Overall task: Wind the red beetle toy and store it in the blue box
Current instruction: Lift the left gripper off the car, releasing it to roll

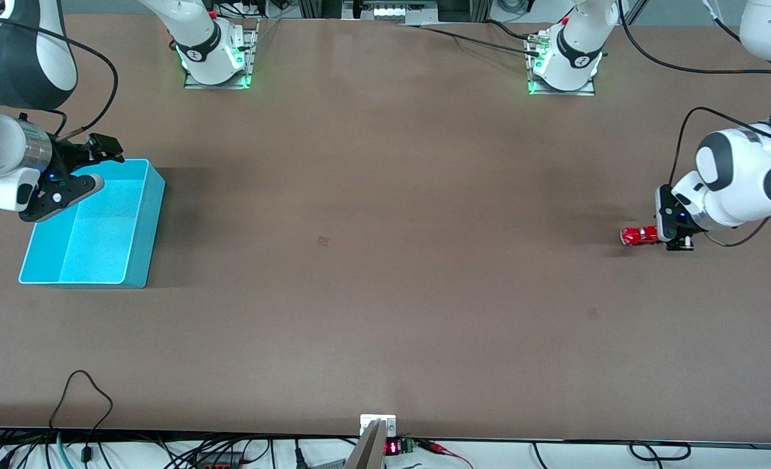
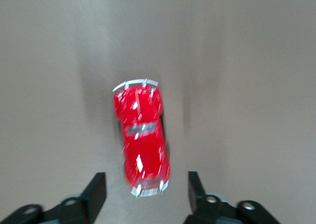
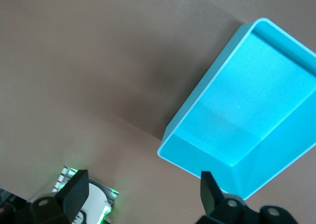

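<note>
Two claws hovering over a brown table [image 1: 385, 260]
Left gripper [image 1: 675, 242], fingers apart, is hanging beside the red beetle toy [image 1: 639, 236]; right gripper [image 1: 75, 179], fingers apart, is waiting over the blue box [image 1: 141, 247], well apart from the toy.

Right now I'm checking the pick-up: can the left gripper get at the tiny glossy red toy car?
Probably yes: the open left gripper sits right at the red toy car, nothing between.

A wide brown table [image 1: 385, 260] is taking up nearly the whole front view. Black cables [image 1: 85, 404] are lying along its edge nearest to the front camera, and one is looping up onto the surface. A small display with red digits [image 1: 392, 447] is glowing at the middle of that edge, beside a grey bar [image 1: 369, 446].
</note>
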Available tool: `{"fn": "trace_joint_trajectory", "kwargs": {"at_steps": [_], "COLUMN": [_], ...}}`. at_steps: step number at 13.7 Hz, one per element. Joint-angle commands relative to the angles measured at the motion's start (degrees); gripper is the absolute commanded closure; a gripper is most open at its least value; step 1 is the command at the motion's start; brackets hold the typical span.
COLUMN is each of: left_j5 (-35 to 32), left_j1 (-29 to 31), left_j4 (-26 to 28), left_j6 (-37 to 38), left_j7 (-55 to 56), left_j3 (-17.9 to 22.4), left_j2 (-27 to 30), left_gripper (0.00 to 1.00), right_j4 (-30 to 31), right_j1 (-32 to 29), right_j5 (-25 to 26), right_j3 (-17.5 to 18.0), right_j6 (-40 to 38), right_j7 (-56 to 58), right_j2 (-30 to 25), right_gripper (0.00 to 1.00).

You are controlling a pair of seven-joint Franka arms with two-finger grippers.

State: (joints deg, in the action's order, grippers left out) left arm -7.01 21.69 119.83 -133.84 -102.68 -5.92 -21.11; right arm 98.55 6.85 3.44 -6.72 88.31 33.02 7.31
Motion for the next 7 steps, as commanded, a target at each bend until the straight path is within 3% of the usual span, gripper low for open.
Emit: {"fn": "trace_joint_trajectory", "kwargs": {"at_steps": [1,7], "left_j5": [-0.29,2.60], "left_j1": [-0.67,-5.16], "left_j4": [-2.84,-4.59], "left_j6": [7.62,9.21], "left_j7": [0.46,0.38], "left_j3": [-1.99,-1.99], "left_j2": [4.57,6.96], "left_gripper": [0.00,0.00], "right_j4": [0.06,0.15], "right_j1": [-0.26,-2.71], "right_j5": [1.91,2.27], "right_j3": [0.13,0.13], "right_j6": [1.07,5.90], "right_j7": [7.12,25.66], "right_j2": [0.51,2.62], "right_gripper": [0.00,0.00]}}
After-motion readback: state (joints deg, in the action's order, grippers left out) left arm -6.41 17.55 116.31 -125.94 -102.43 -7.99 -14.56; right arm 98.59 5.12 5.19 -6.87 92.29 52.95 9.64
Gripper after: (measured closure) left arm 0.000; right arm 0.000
